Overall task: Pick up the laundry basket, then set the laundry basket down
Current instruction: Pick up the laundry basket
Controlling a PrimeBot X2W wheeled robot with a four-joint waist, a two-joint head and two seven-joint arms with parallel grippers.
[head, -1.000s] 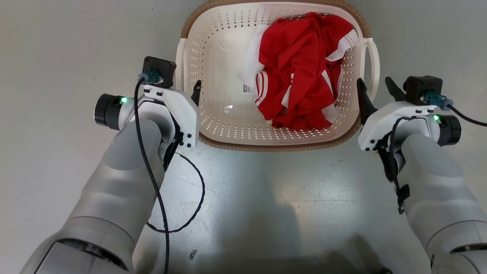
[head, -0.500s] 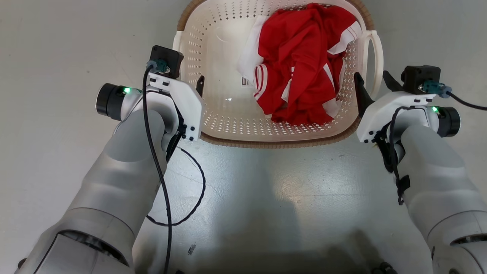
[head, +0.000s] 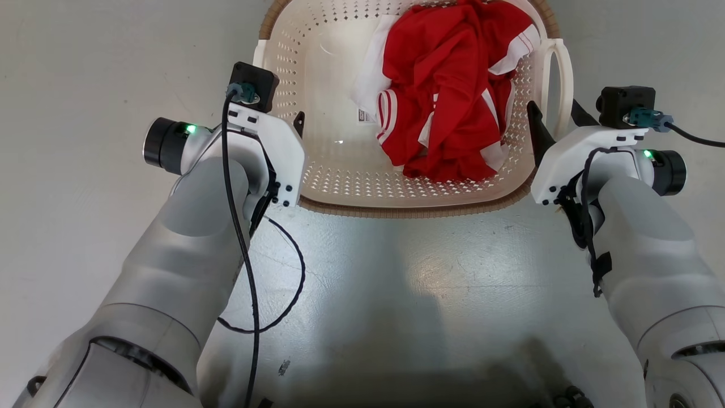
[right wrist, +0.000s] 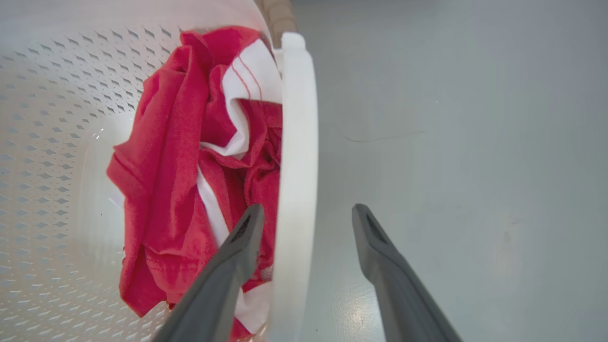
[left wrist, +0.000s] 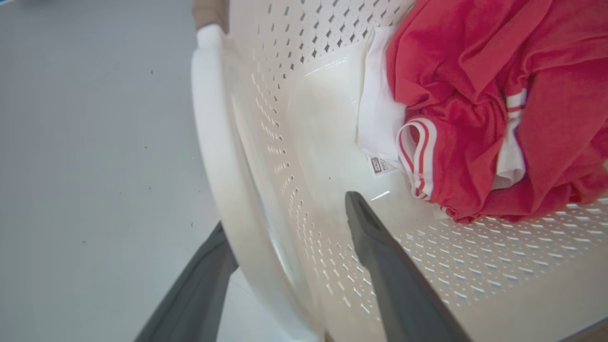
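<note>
Basket (head: 408,212): on the grey floor (head: 396,294), straight ahead, between the two arms; far end cut by the head view's top edge.
Cloth (head: 447,85): red with white stripes, bunched in the basket's right half, against the right wall.
Left claw (left wrist: 285,213): spread apart, astride the left handle (left wrist: 213,142); one finger inside, over the perforated wall, the other outside behind the loop; clamped on nothing.
Right claw (right wrist: 308,209): spread apart, astride the right handle (right wrist: 297,142); inner finger just beside the loop, over the cloth; outer finger clear of it, over bare floor.
Cable (head: 294,283): black, looping from the left wrist above the floor.
</note>
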